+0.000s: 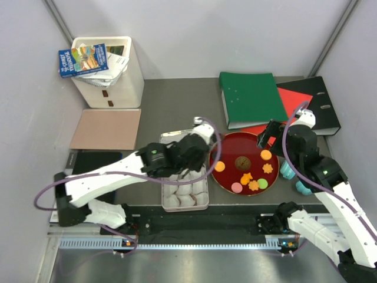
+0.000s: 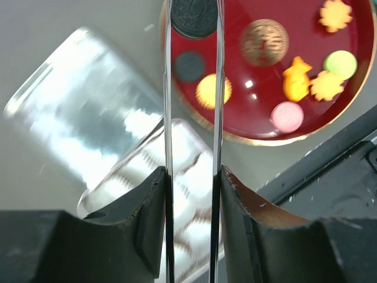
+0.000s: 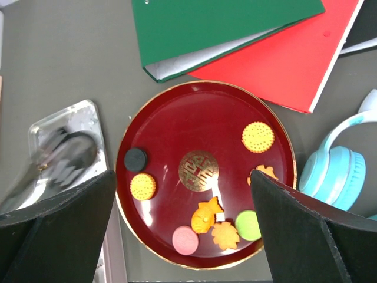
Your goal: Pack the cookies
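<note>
The cookies lie on a round red plate (image 1: 227, 174): orange rounds (image 3: 258, 137), an orange fish shape (image 3: 206, 214), orange flowers (image 3: 225, 235), a pink one (image 3: 185, 240), a green one (image 3: 247, 224) and a black round (image 3: 135, 158). My left gripper (image 2: 191, 200) is shut on thin metal tongs (image 2: 169, 118). The tong tips pinch another black cookie (image 2: 194, 16) above the plate's left edge. My right gripper (image 3: 182, 174) hangs open over the plate with nothing between its fingers.
A metal tin (image 1: 185, 191) of white paper cups sits left of the plate, with its shiny lid (image 3: 65, 147) behind it. Green (image 1: 250, 97) and red (image 1: 297, 100) binders lie at the back right. Turquoise headphones (image 3: 336, 174) lie right of the plate.
</note>
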Motion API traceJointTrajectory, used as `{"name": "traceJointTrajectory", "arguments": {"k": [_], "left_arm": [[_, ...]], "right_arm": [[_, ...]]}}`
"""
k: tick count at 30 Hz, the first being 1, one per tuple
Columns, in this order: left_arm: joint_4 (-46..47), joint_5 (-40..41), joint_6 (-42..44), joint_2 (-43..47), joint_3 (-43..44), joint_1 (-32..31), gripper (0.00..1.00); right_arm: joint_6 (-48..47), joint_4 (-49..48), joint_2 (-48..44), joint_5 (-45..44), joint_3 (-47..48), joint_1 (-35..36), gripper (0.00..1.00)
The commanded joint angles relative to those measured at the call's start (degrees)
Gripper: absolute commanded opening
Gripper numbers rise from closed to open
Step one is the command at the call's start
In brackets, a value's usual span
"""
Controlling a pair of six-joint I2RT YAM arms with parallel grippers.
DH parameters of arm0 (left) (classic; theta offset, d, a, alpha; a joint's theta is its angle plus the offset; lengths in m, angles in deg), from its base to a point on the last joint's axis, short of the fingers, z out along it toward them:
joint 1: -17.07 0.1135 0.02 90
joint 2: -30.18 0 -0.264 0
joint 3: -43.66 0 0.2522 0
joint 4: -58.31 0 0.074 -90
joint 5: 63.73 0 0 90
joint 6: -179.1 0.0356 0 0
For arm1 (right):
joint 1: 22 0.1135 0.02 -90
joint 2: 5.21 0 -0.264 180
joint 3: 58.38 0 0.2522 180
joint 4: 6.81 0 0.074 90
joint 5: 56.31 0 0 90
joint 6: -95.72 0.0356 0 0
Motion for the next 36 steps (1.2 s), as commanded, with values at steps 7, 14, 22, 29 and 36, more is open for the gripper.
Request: {"name": "traceJointTrajectory", "arguments": {"k": [7,14,22,29,36], "left_arm": [[-15.0,5.7,-15.7,16.9,-7.9,-0.2,0.31],[-14.8,2.0,-16.4,17.7,-10.0,-1.2,0.29],[-16.2,-0.4,-16.0,18.3,-11.7,-1.3,0.3],[-13.3,-3.6,-15.7,16.8,-14.4,-1.3,0.32],[-11.8,-4.3,-15.6,16.4,-16.6,-1.3,0.45]], "right_arm": [[1.8,-7.0,3.3,3.9,-3.5,-0.5,0.95],[1.9,-7.8,5.5,4.8,-5.2,-0.6,0.95],[1.6,-7.8,5.4,4.4,-6.9,-0.5,0.95],[1.6,-7.7,5.4,4.5,-7.3,-0.5,0.95],[1.4,-7.1,5.1,4.1,-7.1,-0.5,0.95]]}}
